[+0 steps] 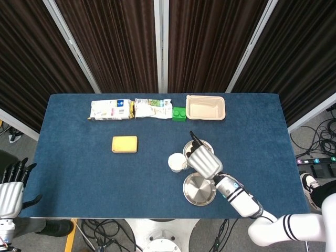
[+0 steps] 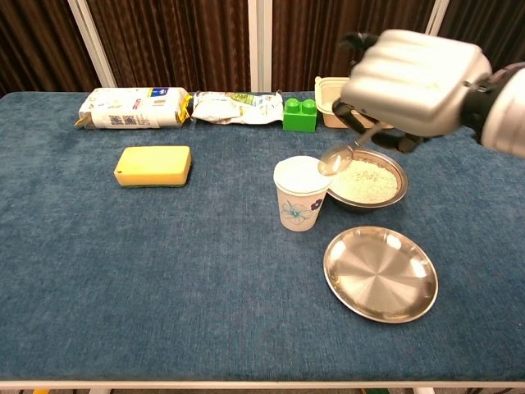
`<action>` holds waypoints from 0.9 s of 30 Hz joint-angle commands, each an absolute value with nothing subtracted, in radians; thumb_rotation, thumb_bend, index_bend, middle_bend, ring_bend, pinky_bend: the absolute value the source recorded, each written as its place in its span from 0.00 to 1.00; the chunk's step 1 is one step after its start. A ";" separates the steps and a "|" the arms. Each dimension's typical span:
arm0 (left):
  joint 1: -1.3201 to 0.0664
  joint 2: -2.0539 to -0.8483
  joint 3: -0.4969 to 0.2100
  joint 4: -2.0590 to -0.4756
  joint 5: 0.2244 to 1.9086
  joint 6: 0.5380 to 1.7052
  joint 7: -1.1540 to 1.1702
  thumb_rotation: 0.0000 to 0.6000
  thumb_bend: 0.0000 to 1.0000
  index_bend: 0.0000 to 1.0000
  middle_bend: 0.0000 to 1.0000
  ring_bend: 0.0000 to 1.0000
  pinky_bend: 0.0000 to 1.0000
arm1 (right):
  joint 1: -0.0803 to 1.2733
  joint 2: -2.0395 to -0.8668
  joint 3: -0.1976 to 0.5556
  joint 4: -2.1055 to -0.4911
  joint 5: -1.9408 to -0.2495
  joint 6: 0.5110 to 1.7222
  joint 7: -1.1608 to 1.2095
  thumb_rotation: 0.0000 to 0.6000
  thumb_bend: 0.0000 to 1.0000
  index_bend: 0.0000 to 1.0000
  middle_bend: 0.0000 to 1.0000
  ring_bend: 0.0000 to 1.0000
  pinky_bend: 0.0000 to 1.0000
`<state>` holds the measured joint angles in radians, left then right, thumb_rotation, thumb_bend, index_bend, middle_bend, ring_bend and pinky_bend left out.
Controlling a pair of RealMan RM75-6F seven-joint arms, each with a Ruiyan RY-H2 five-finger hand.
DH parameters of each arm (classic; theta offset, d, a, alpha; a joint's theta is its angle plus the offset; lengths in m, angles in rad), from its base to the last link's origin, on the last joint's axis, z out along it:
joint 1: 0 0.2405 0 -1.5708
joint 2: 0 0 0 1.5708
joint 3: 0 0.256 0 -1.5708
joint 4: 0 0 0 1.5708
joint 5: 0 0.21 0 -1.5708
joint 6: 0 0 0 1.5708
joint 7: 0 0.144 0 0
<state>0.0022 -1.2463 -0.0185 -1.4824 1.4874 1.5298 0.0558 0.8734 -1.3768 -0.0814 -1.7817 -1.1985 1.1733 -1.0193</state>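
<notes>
We see the blue table (image 2: 164, 287) first, w/ the right hand (image 2: 414, 70) hanging over its right-centre part; the left hand (image 1: 9, 190) sits off the table's near-left corner, fingers apart, holding nothing, well apart from everything.

Right hand is closed round a spoon (image 2: 344, 153) handle, pinching it. The spoon's long axis runs from the hand down and toward the robot's left, bowl end lowest. That bowl end hangs above the gap btw the metal bowl (image 2: 398, 185) of white grains and the paper cup (image 2: 300, 195), nearer the metal bowl's left rim. So the cup lies left of and below the hand, the metal bowl right under it. Right hand is the nearer one by far.

In front of the metal bowl lies a steel plate (image 2: 380, 273), just beside it, not touching as far as we can tell. Cup looks filled w/ white to the rim.

Hard to make out: whether the spoon carries any grains; the fingers' grip on the handle is mostly hidden behind the hand's back in both views. In the head view the hand covers most of the metal bowl.
</notes>
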 commanded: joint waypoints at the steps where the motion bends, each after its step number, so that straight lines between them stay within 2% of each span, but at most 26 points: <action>1: 0.000 -1.245 -0.019 -1.488 1.488 1.527 0.058 1.00 0.12 0.22 0.14 0.07 0.05 | 0.774 -1.318 -0.151 -1.823 -1.293 1.158 -0.782 1.00 0.33 0.66 0.60 0.30 0.00; 8: -0.009 -1.241 -0.019 -1.503 1.502 1.527 0.059 1.00 0.12 0.22 0.14 0.07 0.05 | 0.665 -1.406 -0.195 -1.660 -1.436 1.198 -0.565 1.00 0.33 0.66 0.60 0.28 0.00; 19: -0.006 -1.241 -0.016 -1.496 1.497 1.526 0.045 1.00 0.12 0.22 0.14 0.07 0.05 | 0.566 -1.582 -0.178 -1.435 -1.506 1.218 -0.477 1.00 0.31 0.62 0.57 0.24 0.00; 21: -0.006 -1.241 -0.016 -1.493 1.497 1.526 0.043 1.00 0.12 0.22 0.14 0.07 0.05 | 0.559 -1.600 -0.171 -1.409 -1.515 1.214 -0.480 1.00 0.31 0.58 0.54 0.23 0.00; 27: -0.003 -1.243 -0.014 -1.487 1.495 1.527 0.037 1.00 0.12 0.22 0.14 0.07 0.05 | 0.540 -1.587 -0.159 -1.420 -1.532 1.211 -0.485 1.00 0.31 0.36 0.42 0.17 0.00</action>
<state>-0.0030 -1.2427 -0.0143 -1.4866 1.4954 1.5267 0.0370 0.5433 -1.5915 -0.1615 -1.4162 -1.5301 1.2107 -0.4825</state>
